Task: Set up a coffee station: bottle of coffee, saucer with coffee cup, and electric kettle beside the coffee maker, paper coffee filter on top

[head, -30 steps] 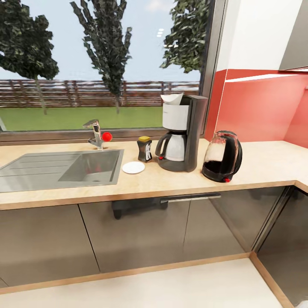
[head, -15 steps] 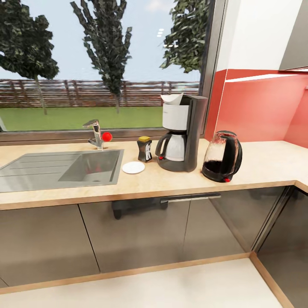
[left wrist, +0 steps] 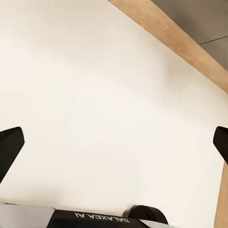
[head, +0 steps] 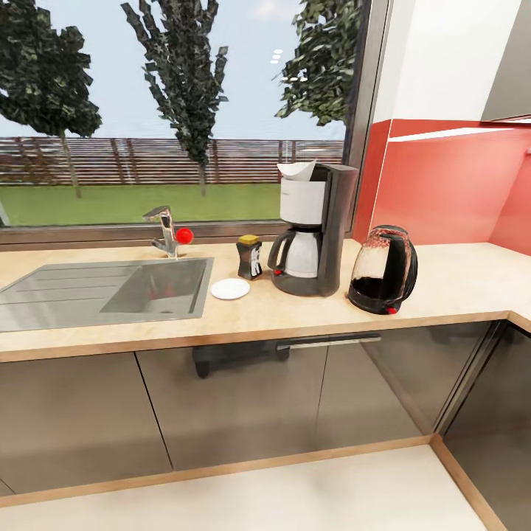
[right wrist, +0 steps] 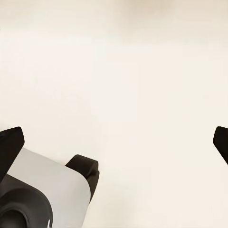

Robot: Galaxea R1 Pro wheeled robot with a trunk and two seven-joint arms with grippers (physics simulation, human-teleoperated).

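Both grippers, left and right, are seen spread wide, nothing held (pale floor below); saucer sits bare beside coffee maker.

A chrome tap with a red knob is mounted at twelve o'clock of the inset steel sink. Dark trees and a brown slatted fence are seen through the window.

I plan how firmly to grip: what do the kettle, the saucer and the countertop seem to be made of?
The kettle looks like clear glass with a black plastic base and handle: the body is see-through with bright glints. The saucer looks like glazed white ceramic, plain and smooth, though plastic is possible. The countertop looks like matte light wood or laminate, with faint grain.
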